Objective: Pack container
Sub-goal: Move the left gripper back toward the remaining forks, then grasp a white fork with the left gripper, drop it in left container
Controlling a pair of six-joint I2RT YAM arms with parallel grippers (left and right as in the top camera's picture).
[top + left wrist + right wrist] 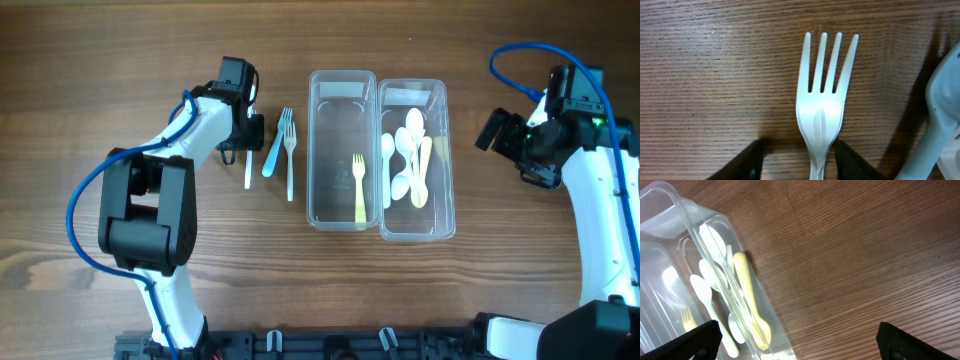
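Left wrist view: my left end effector (802, 162), fingers (747, 162) spread, straddles the neck of the white fork (821, 112); its long axis runs near-to-far, the right arm (600, 200) well apart.

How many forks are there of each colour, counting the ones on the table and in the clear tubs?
White forks: 2
Blue fork: 1
Yellow fork: 1
Total: 4

Two clear containers (335, 125) hold spoons (410, 160), one yellow fork (359, 192).
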